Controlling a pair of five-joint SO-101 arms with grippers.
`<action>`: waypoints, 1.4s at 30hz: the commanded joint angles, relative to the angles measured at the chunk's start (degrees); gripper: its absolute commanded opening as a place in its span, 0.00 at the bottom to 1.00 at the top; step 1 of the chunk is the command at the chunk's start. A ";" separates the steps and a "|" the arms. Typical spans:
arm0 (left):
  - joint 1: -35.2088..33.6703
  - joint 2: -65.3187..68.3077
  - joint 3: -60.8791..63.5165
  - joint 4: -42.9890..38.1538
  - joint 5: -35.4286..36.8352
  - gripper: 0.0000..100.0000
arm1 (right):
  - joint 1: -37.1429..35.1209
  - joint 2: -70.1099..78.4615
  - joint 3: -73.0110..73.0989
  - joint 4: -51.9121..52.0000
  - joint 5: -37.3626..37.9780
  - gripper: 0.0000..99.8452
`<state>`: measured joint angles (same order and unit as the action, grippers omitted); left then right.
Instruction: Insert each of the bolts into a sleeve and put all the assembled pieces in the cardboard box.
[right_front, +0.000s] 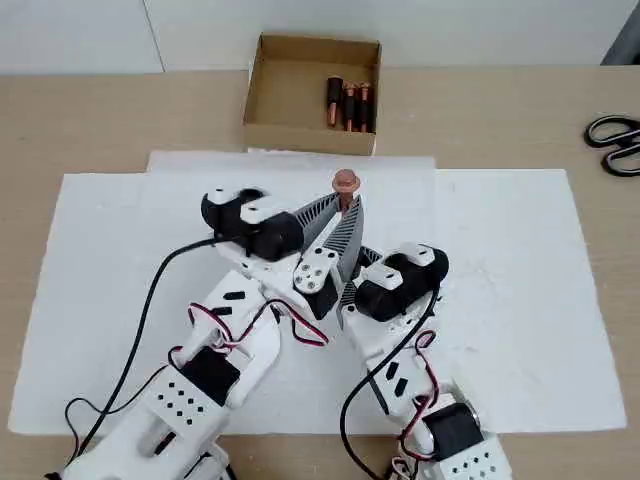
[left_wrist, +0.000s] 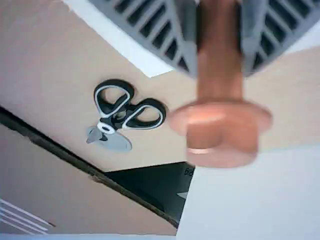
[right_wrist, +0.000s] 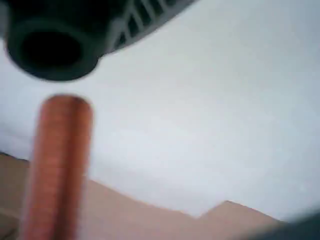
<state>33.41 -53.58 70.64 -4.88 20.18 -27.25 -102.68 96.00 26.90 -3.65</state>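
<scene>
Nearly done, seemingly. Over the light wooden table (right_front: 80, 110): overlapping white foam sheets (right_front: 520, 300). Just beyond their far edge, one open brown cardboard box (right_front: 262, 100) with three finished bolt-in-sleeve pieces (right_front: 350, 105). Clamped in the left gripper (right_front: 336, 205), one loose copper-coloured bolt (right_front: 345, 183), head up. Pinched by the right gripper (right_front: 350, 235), one black tubular sleeve (right_wrist: 50, 47), bolt tip just beside its mouth. Left to do: insertion, then boxing.

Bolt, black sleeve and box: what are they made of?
The bolt looks like plastic, maybe printed: it is matte copper-orange with no metal shine. The black sleeve also seems to be plastic, dull and smooth, though it is blurred. The box looks like cardboard, with flat brown walls and folded edges.
</scene>
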 joint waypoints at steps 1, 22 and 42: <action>0.18 -0.79 0.48 -3.78 -2.20 0.01 | -0.04 -1.45 0.35 -0.13 0.35 0.00; 0.53 -0.79 2.59 -4.04 -2.55 0.01 | -2.86 -1.45 0.26 -0.13 0.35 0.00; 0.53 -1.14 4.44 -3.78 -2.46 0.01 | -1.45 -1.45 0.26 -0.48 0.44 0.00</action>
<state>33.76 -53.58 75.30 -7.43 17.71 -29.27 -102.68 96.00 26.90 -3.65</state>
